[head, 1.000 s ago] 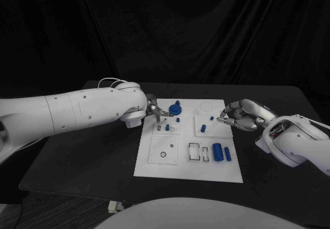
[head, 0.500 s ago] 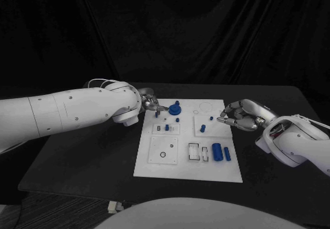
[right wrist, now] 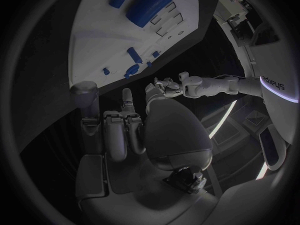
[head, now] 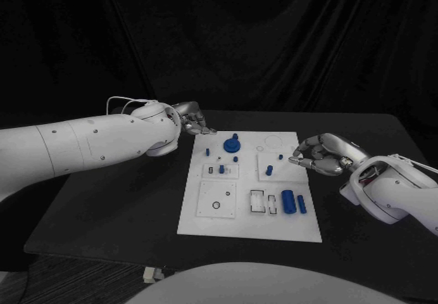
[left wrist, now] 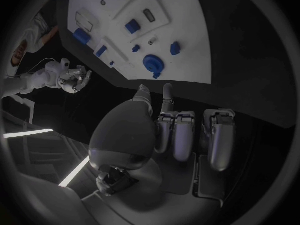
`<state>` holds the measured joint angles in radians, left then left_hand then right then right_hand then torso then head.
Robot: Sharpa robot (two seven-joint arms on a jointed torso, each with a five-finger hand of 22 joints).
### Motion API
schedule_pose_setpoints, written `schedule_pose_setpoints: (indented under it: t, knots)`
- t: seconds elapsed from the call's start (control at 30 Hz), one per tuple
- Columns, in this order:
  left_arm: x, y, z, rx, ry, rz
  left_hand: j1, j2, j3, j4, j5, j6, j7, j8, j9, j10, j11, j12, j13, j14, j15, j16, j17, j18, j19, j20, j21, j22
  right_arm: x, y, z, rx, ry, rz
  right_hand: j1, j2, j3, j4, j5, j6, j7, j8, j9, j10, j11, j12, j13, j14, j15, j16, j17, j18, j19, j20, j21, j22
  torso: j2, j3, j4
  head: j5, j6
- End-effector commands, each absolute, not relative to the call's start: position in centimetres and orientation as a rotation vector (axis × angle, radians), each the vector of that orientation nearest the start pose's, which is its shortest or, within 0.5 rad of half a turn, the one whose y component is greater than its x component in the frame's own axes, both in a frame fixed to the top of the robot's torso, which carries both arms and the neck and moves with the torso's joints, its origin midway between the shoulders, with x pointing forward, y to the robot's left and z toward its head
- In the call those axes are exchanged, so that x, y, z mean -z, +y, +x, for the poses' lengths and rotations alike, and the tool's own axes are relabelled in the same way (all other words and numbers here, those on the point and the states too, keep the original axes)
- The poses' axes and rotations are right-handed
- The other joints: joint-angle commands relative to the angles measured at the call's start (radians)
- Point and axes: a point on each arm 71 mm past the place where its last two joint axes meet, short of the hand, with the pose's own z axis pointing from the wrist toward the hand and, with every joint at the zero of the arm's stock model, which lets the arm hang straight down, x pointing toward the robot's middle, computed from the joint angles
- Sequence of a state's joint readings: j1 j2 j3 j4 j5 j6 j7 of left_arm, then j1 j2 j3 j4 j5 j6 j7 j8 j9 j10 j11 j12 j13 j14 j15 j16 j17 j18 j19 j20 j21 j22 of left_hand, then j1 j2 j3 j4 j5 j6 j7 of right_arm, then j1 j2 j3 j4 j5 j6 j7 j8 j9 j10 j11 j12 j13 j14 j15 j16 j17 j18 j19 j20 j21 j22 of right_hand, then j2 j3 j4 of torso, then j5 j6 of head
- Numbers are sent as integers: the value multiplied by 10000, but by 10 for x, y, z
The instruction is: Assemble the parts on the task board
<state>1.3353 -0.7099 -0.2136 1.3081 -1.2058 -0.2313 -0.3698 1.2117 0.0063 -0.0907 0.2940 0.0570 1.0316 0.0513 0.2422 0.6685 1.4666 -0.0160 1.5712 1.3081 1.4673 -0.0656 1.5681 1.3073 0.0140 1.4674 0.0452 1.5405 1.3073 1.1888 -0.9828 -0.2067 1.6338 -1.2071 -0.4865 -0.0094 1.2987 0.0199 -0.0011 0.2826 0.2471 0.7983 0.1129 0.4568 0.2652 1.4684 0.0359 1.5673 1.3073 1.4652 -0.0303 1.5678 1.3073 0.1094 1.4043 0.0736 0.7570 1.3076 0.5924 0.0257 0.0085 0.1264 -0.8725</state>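
Observation:
The white task board (head: 219,218) lies mid-table. On it sit a round blue part (head: 231,145), several small blue pegs such as one (head: 208,152) near its left edge, and a thick blue cylinder (head: 288,201) beside a thin one (head: 301,203). My left hand (head: 192,119) hangs above the table off the board's far left corner, fingers curled in, nothing in them. The left wrist view shows that hand (left wrist: 172,130) well clear of the round blue part (left wrist: 152,64). My right hand (head: 318,154) hovers at the board's right edge with curled fingers (right wrist: 119,130) holding nothing.
The black table (head: 119,202) spreads wide on both sides of the board. Empty outlined slots (head: 264,201) and a ring mark (head: 216,204) sit on the board's near half. A dark curtain closes the back.
My left hand has lifted off the board's far left part and drawn back and outward, uncovering the small peg near the left edge. The right hand has stayed put.

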Motion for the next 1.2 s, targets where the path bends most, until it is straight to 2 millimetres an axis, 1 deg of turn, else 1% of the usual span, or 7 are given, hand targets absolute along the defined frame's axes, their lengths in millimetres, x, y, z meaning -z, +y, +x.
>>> schedule_pose_setpoints:
  t: [0.03,0.17,0.23,0.43,0.57,0.87,1.2]
  knots:
    - [207,224,537,2287,19382,-897,-459,-71,89,0,-45,220,-75,307,190,1042,-125,-4,2627,1035,-108,27,2635,-55,865,-66,-26,2525,231,-241,435,-7529,17156,882,70,1,-35,-3,48,-54,14,58,15,1024,14,35,2635,1056,-3,30,2635,193,-71,3,-28,882,9,6,3,-5,-2]
    - [214,225,544,1609,19940,-934,-812,-201,338,1,-28,332,-281,1136,948,1042,-292,-4,2627,1035,-251,27,2635,-56,866,-211,-24,2525,231,-241,435,-7519,17190,885,87,7,-28,-9,82,-54,12,69,17,1024,12,35,2635,1056,-4,30,2635,193,-70,3,-31,882,13,-1,2,-11,-2]
    - [218,225,547,1294,20251,-900,-1149,-320,491,-1,-25,306,-382,1739,1608,1042,-384,-4,2627,1035,-330,27,2635,-59,872,-279,-15,2528,231,-241,435,-7518,17206,882,112,12,-19,-16,144,-56,10,85,19,1024,11,35,2635,1056,-6,30,2635,192,-65,2,-25,885,13,-1,6,-12,-2]
    - [225,222,551,730,20955,-860,-1826,-364,487,3,-58,666,-545,2117,2053,1042,-512,-4,2627,1035,-430,27,2635,-62,880,-372,-2,2532,232,-240,435,-7509,17243,882,134,12,-13,-21,210,-60,8,100,20,1024,9,35,2635,1056,-8,30,2635,193,-63,1,-37,884,19,3,0,8,-2]
    - [231,219,554,542,21569,-952,-2179,-233,189,-16,-56,925,-594,1784,1907,1042,-570,-4,2627,1035,-492,27,2635,-64,883,-442,4,2534,232,-240,436,-7511,17251,880,145,15,-9,-21,256,-62,8,109,21,1024,8,35,2635,1056,-9,30,2635,194,-63,1,-43,884,14,0,-1,27,-2]
    - [239,212,556,575,22697,-711,-2063,-39,-299,-17,-51,1670,-457,-36,272,1042,-461,-4,2627,1035,-412,27,2635,-49,850,-390,-57,2514,232,-239,436,-7513,17254,882,178,22,5,-24,376,-72,5,130,20,1024,6,35,2635,1056,-11,30,2635,194,-58,-1,-52,885,2,-1,0,34,-2]
    - [243,209,561,535,23133,-521,-1805,-58,-274,-30,1,1923,-451,-315,-38,1042,-451,-4,2627,1035,-395,27,2635,-35,820,-364,-115,2495,232,-238,436,-7534,17257,876,189,23,10,-22,428,-76,5,138,20,1024,5,35,2635,1056,-12,30,2635,195,-58,-2,-64,883,4,0,3,26,-2]
